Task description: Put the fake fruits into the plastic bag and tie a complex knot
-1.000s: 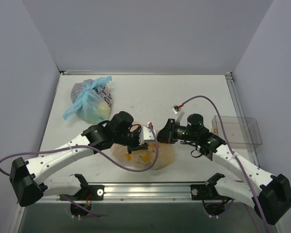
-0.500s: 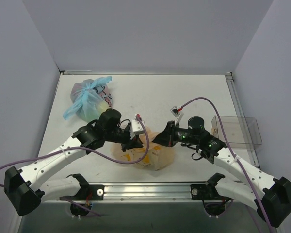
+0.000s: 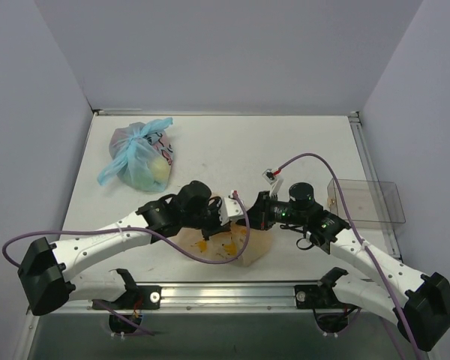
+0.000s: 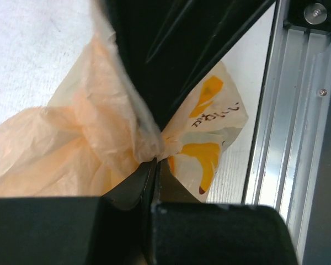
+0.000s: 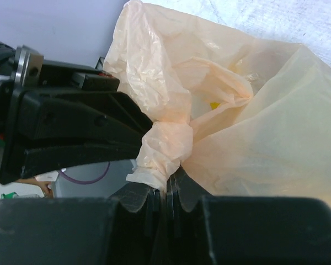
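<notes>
Pinching the knot (image 5: 164,144) – left gripper (image 4: 154,167) and right gripper (image 5: 166,191) both clenched on it, atop the plastic bag (image 5: 265,138).

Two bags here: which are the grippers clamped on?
The translucent peach-orange plastic bag at the front edge; left gripper and right gripper pinch its twisted handles. The clear bag with light-blue handles lies apart, far left.

Blue-handled bag (image 3: 139,161) back-L, clear box (image 3: 367,201) R edge.
</notes>
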Robot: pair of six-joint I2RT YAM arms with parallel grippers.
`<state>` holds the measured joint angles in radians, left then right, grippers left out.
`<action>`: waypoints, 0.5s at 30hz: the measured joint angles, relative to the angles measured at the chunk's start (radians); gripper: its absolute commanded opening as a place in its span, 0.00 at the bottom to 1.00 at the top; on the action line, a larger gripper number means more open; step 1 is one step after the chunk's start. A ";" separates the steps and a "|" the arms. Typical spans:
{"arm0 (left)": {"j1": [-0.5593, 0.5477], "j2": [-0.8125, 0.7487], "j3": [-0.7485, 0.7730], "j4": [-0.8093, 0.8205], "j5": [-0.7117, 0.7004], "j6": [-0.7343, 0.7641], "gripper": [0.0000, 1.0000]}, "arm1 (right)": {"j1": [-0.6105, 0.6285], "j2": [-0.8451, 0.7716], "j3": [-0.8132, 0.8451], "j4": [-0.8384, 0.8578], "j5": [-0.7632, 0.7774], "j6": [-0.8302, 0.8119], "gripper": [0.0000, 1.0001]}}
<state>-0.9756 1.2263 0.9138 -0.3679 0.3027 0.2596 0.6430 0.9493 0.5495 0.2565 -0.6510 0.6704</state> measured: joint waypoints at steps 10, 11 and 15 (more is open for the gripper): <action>0.032 -0.064 -0.059 0.046 0.041 -0.018 0.00 | 0.005 -0.003 -0.002 0.024 -0.008 -0.016 0.00; 0.008 -0.056 -0.061 0.053 0.030 -0.012 0.00 | 0.007 -0.003 -0.002 0.023 -0.010 -0.014 0.00; -0.056 -0.027 -0.066 0.087 -0.029 0.019 0.00 | 0.008 -0.003 -0.002 0.005 -0.011 -0.002 0.00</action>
<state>-1.0321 1.1995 0.8482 -0.2813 0.2741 0.2787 0.6506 0.9466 0.5476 0.2611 -0.6624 0.6682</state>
